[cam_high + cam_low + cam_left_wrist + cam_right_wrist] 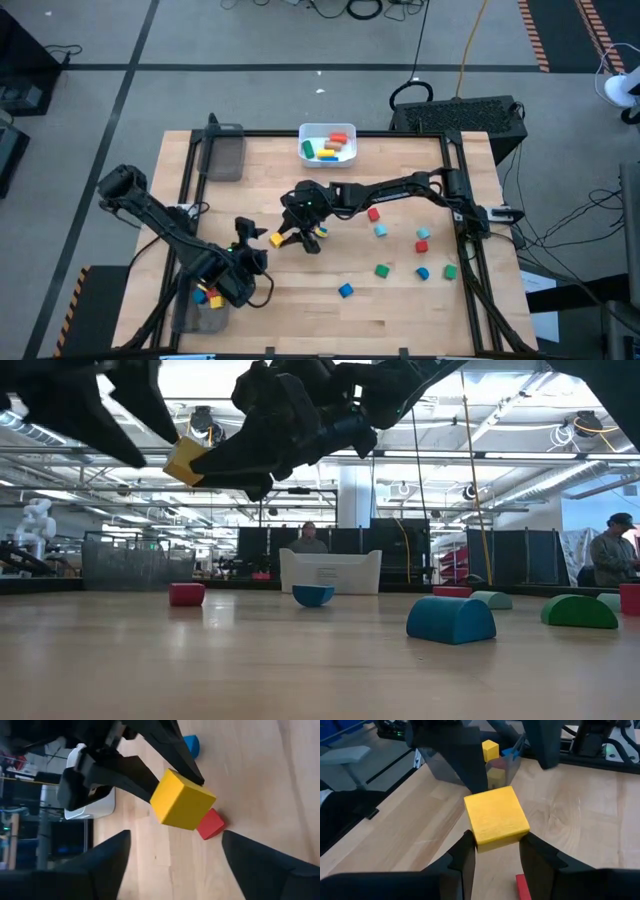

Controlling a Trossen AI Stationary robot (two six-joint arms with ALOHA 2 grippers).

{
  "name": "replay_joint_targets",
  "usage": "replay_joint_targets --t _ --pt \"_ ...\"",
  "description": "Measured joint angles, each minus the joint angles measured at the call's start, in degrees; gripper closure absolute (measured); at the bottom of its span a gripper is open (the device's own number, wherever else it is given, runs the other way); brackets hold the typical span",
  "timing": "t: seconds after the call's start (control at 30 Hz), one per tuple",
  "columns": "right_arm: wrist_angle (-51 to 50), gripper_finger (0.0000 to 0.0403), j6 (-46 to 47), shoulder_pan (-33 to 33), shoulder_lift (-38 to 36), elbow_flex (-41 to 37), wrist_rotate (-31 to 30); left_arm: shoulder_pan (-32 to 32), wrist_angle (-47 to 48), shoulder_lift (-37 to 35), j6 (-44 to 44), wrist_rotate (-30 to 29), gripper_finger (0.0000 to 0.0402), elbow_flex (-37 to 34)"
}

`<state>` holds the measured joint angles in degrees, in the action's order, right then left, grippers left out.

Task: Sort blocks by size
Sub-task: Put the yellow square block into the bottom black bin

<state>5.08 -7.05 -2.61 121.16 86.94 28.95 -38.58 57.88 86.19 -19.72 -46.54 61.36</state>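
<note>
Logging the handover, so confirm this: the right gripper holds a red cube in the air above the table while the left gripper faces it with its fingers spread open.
Wrong colour. The right gripper holds a yellow cube, not a red one; the right wrist view shows it clamped between the fingers. The rest stands: it hangs above the table, and the left gripper faces it, fingers spread open.

Yellow cube [496, 820], largest in sight, up off the table, pinched between the right gripper's fingers [462, 857], one corner tilted down. Small red block [210, 824] on the table beneath it. Loose red, blue and green blocks [420, 245] scattered to the right; one blue block [345, 290] lies apart nearer the front edge.
</note>
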Motion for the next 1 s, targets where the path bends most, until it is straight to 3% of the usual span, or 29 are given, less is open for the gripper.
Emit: replay_joint_targets --t 0.1,0.27,0.63,0.77,1.0 --pt "0.0 0.0285 0.1 0.0 0.0 0.0 0.0 0.5 -0.1 1.4 3.5 -0.1 0.0060 0.0" --pt "0.4 0.0285 0.7 0.0 0.0 0.0 1.3 1.4 -1.2 3.3 9.6 -0.5 0.0055 0.0" --pt "1.1 0.0285 3.4 0.0 0.0 0.0 1.6 3.0 -5.1 3.7 10.2 -4.7 0.0056 0.0" --pt "1.1 0.0285 3.4 0.0 0.0 0.0 1.6 3.0 -5.8 3.7 11.9 -4.8 0.0083 0.0" --pt "2.2 0.0285 5.0 0.0 0.0 0.0 1.6 2.9 -9.2 3.7 15.8 -4.7 0.0163 0.0"
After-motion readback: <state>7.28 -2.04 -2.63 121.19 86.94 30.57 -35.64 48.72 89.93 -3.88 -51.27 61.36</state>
